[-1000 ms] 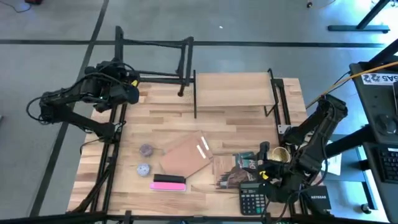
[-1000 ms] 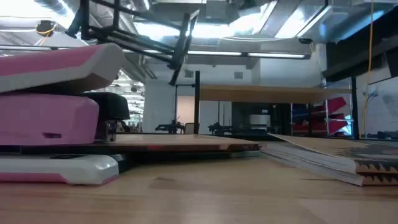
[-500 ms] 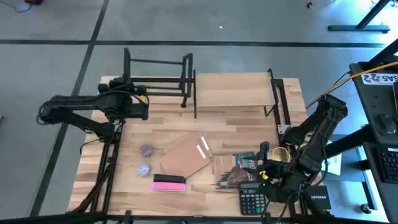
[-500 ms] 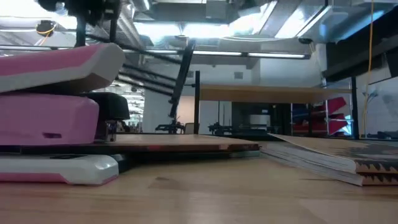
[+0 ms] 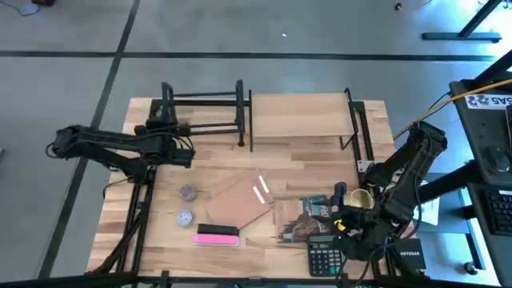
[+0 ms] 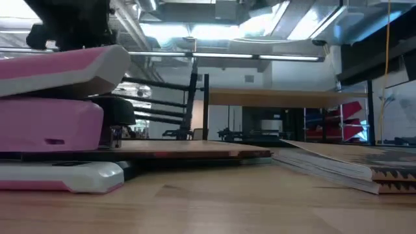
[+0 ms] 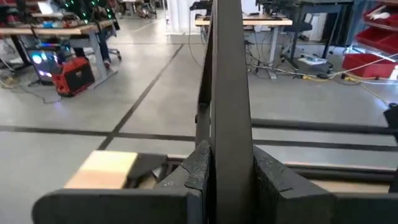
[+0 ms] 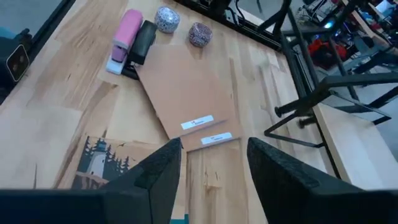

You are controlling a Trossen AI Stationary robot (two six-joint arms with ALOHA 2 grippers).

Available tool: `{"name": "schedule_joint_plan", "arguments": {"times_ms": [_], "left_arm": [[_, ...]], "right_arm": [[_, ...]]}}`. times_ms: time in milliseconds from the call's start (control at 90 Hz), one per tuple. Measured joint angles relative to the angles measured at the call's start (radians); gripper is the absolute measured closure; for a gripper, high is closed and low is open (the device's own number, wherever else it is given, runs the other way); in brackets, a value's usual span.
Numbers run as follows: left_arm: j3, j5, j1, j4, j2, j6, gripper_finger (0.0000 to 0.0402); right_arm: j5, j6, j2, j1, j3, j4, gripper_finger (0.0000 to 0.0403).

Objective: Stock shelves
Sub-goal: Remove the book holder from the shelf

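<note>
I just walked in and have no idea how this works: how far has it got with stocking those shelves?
Early days. The wooden shelf stands at the back of the table with nothing visible on it. The left gripper is clamped on a bar of the black rack, placing it beside that shelf. Left to stock: the stapler, two round stones, brown folder, booklet and calculator. The right gripper waits, open.

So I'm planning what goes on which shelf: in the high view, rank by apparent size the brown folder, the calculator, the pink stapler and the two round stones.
1. Brown folder, clearly largest.
2. Calculator.
3. Pink stapler, longer than the calculator but narrower, so these two are close.
4. The two round stones look alike; no ranking between them.
</note>
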Motion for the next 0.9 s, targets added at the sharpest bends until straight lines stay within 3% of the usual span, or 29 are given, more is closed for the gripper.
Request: {"name": "schedule_joint_plan", "arguments": {"times_ms": [256,544,900], "left_arm": [[-0.127,0.032,0.031,0.175,0.0,0.059,0.0359],[-0.214,-0.015,0.129,0.261,0.002,0.089,0.0353],[-0.248,-0.043,0.223,0.467,0.001,0.416,0.0349]], "right_arm": [[0.001,-0.004,0.0,0.0,0.0,0.013,0.0233],[0.002,-0.011,0.0,-0.001,0.0,0.027,0.0233],[0.008,-0.031,0.0,-0.03,0.0,0.04,0.0233]]}}
